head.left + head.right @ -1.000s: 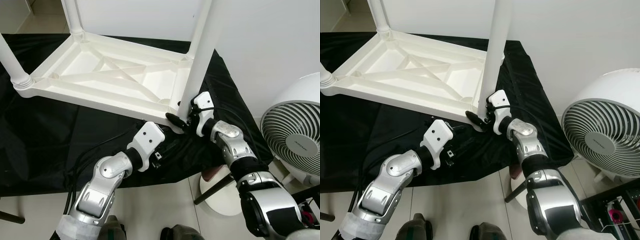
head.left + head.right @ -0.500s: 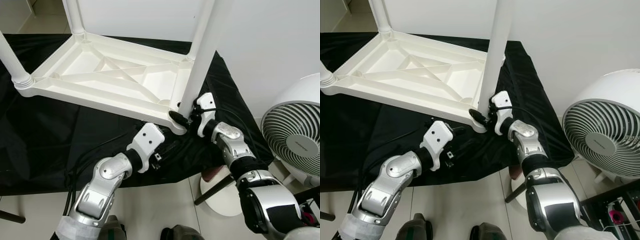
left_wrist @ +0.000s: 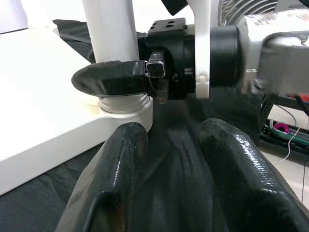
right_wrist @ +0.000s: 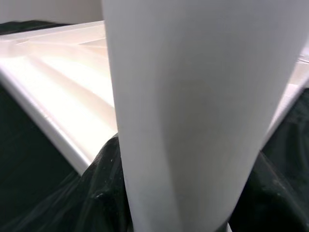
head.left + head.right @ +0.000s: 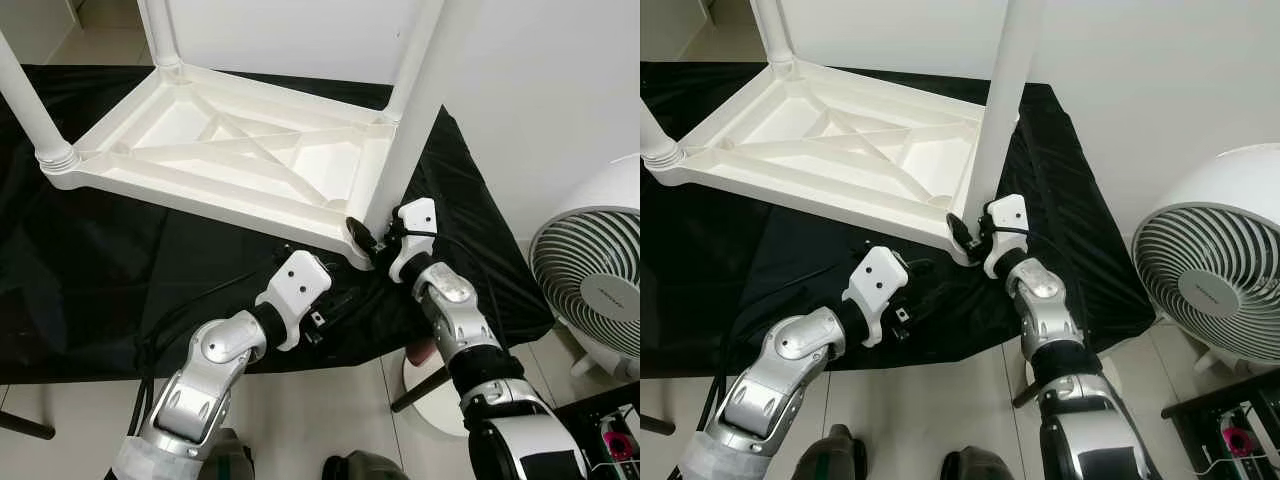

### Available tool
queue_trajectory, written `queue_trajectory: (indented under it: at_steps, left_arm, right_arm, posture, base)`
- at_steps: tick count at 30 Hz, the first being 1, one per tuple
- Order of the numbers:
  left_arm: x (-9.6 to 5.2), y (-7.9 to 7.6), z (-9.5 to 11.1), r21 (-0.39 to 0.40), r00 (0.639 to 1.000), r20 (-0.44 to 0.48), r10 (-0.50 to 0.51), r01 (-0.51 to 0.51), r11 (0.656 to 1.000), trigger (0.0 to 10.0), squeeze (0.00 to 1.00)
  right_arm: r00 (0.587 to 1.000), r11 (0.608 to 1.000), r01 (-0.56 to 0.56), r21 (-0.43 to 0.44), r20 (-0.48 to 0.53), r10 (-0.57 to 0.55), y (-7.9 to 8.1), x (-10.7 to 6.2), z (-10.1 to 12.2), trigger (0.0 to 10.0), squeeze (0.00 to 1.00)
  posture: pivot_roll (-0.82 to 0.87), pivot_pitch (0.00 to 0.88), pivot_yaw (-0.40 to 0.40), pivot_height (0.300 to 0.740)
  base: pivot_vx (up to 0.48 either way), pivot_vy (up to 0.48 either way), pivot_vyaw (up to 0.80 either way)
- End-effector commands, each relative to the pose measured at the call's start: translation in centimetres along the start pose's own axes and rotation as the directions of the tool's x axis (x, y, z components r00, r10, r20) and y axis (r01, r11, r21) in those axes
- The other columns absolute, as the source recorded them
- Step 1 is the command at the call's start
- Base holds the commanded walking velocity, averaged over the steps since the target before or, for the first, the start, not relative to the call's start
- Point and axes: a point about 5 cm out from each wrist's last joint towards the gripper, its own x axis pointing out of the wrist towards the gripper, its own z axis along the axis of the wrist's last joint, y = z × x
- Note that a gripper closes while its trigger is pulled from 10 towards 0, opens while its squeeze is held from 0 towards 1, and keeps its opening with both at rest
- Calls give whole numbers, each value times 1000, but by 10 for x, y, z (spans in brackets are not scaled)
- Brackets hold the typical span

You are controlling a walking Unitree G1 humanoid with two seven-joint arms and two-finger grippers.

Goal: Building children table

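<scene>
A white plastic children's table (image 5: 250,160) lies upside down on a black cloth (image 5: 100,260), with its legs standing up at the corners. My right gripper (image 5: 365,235) is shut on the near right leg (image 5: 405,120) just above its ribbed collar (image 3: 123,104). In the right wrist view that leg (image 4: 193,106) runs between the dark fingers (image 4: 101,193). My left gripper (image 3: 169,140) rests low over the cloth in front of that same corner, open, with nothing between its fingers (image 3: 113,169).
A white fan (image 5: 600,270) stands on the floor at the right. A round white base (image 5: 430,385) sits under the cloth's near edge. Three more legs (image 5: 30,100) (image 5: 160,30) rise at the left and far corners. Black cables trail from my left arm.
The camera has shifted slightly. My right gripper stays shut on the leg's base while its forearm has swung in closer. The left gripper has hardly moved.
</scene>
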Motion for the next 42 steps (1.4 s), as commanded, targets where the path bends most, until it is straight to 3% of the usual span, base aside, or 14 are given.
queue_trajectory:
  at_steps: [1,8,13,14,22,23,26,27,34,39,42]
  left_arm:
    - [0,-1,1,-14,999,5,36,-36,999,10000,0]
    - [0,-1,0,-16,999,5,40,-40,999,10000,0]
    - [1,-1,0,-15,999,6,39,-39,999,10000,0]
    - [1,-1,0,-13,999,7,38,-38,999,10000,0]
    - [2,-1,1,-12,999,9,38,-38,999,10000,0]
    - [2,-1,0,-11,999,9,37,-37,999,10000,0]
    - [3,-1,0,-10,999,8,37,-37,999,10000,0]
    - [2,0,1,-7,999,10,38,-38,999,10000,0]
    - [2,1,1,-4,999,8,37,-37,999,10000,0]
    - [2,1,1,-1,999,7,33,-33,999,10000,0]
    - [2,1,2,-1,999,7,32,-32,999,10000,0]
  right_arm:
    - [994,994,112,0,-16,-111,-8,-7,-2,10000,0]
    - [985,984,171,50,-10,-171,22,-13,-5,10000,0]
    - [977,975,213,56,-12,-213,27,-14,-4,10000,0]
    - [973,971,229,64,-14,-228,28,-14,-4,10000,1000]
    - [977,973,214,81,-7,-214,23,-17,2,10000,1000]
    - [988,985,155,79,-8,-155,17,-17,5,10000,1000]
    - [992,989,128,77,-12,-128,14,-17,6,10000,1000]
    - [999,999,0,44,-37,2,5,-15,6,10000,0]
    - [977,980,-201,-4,-76,200,-4,-13,8,10000,0]
    - [925,926,-371,-70,-120,361,-9,-3,10,10000,0]
    - [905,907,-415,-73,-134,403,-9,2,10,10000,0]
  posture:
    - [30,45,-76,740]
    - [30,41,-77,740]
    - [31,38,-77,740]
    - [33,34,-79,740]
    - [33,26,-82,740]
    - [33,22,-81,740]
    - [34,20,-81,740]
    - [34,17,-79,740]
    - [33,13,-77,740]
    - [35,11,-72,740]
    - [40,10,-69,740]
  base:
    - [0,0,0]
    - [0,0,0]
    - [0,0,0]
    - [0,0,0]
    - [0,0,0]
    - [0,0,0]
    - [0,0,0]
    - [0,0,0]
    - [0,0,0]
    - [0,0,0]
    - [0,0,0]
